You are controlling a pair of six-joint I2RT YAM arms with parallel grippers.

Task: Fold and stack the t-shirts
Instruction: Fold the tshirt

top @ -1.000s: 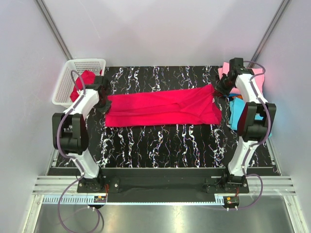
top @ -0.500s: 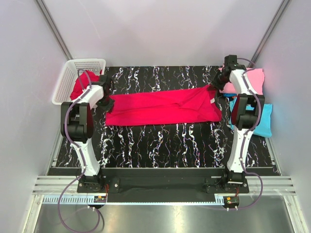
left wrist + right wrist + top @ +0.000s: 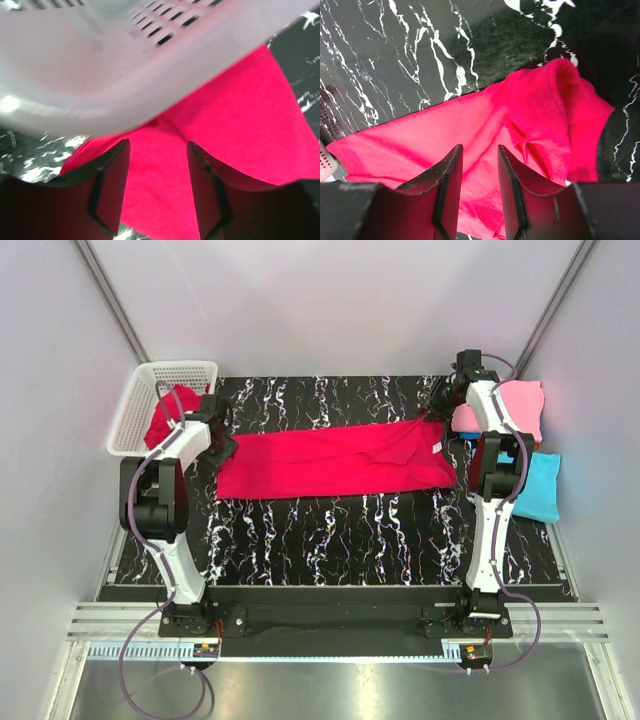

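Black white-veined tabletop (image 3: 330, 530), pale walls around. Crimson t-shirt (image 3: 335, 458) lies flat, stretched sideways across table's far half between both arms. Left gripper (image 3: 220, 443) at shirt's left end, close to white mesh basket (image 3: 135, 405); fingers (image 3: 112, 190) parted, nothing clamped. Right gripper (image 3: 445, 405) over shirt's right end, cloth bunched there; fingers (image 3: 447, 190) parted too. Second red shirt (image 3: 168, 418) in basket. Pink shirt (image 3: 520, 405) and turquoise shirt (image 3: 540, 488) at right edge.

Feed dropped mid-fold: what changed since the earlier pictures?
Both let go: the left gripper and right gripper, shut on the ends of the red t-shirt a second ago, now stand open over them; the right one has drawn toward the far edge. The shirt stays spread across the table; the basket has not moved.
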